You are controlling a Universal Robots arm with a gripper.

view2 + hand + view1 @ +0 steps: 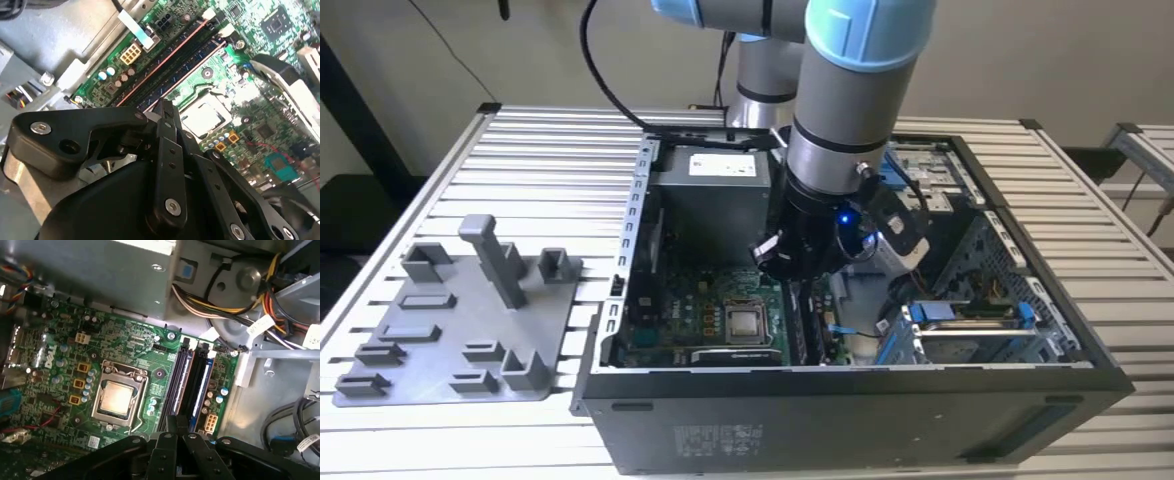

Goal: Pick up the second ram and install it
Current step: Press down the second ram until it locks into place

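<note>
Two long memory sticks stand side by side in the motherboard slots inside the open computer case (624, 300). The second ram (181, 380) (192, 70) is the one nearer the processor (117, 397). The other stick (200, 382) lies just beyond it. My gripper (781, 265) (162, 105) (172, 422) hangs low inside the case with its black fingers shut together and nothing visible between them. Its tip sits right over one end of the second ram; I cannot tell whether it touches.
A grey plastic fixture (454, 330) with an upright post (494, 260) lies on the slatted table at the exterior view's left. Power cables (235, 300) and the power supply (707, 190) crowd the case's far side. Drive bays (974, 320) stand at the exterior view's right.
</note>
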